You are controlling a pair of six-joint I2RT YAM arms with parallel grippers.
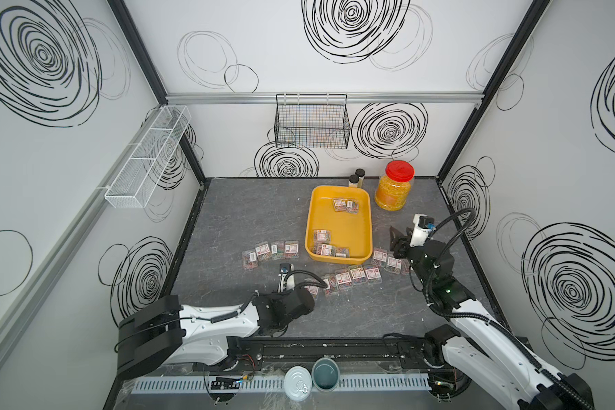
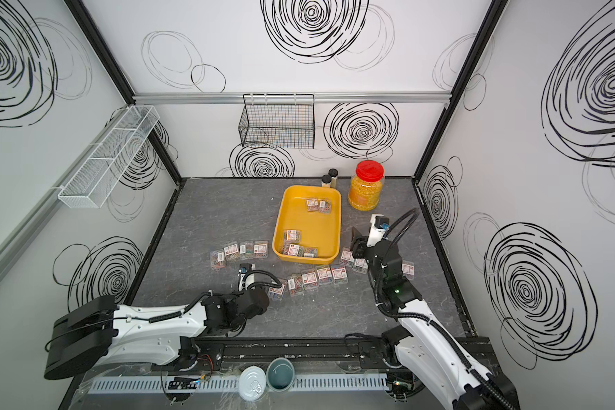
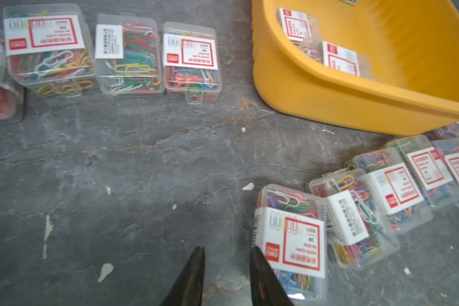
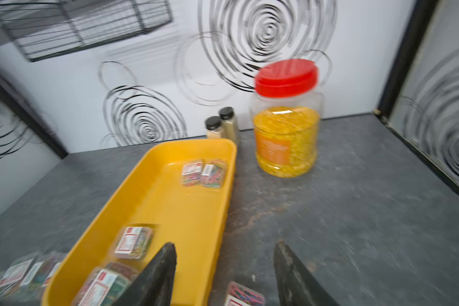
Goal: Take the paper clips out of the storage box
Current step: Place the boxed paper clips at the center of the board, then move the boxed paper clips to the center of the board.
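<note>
The storage box point(image 1: 348, 230) is a yellow tray in mid-table, seen in both top views point(image 2: 313, 227). Paper clips in clear cases lie inside it: two at the far end point(image 1: 345, 205) and several in the near left corner point(image 1: 325, 245). More cases lie on the table, in a row to the left point(image 1: 270, 250), along the front point(image 1: 355, 275) and to the right point(image 1: 386, 261). My left gripper point(image 3: 227, 249) is low over bare table, its jaws a narrow gap apart and empty, one finger beside a labelled case point(image 3: 292, 238). My right gripper point(image 1: 396, 236) hovers open and empty by the tray's near right corner point(image 4: 225, 245).
A red-lidded jar of yellow grains point(image 1: 393, 188) stands to the right of the tray's far end, and two black-capped bottles point(image 1: 356, 177) stand behind the tray. A black wire basket point(image 1: 311, 120) hangs on the back wall and a white mesh shelf point(image 1: 146, 156) on the left wall. A tin can point(image 1: 297, 383) and a cup point(image 1: 325, 372) sit at the front rail.
</note>
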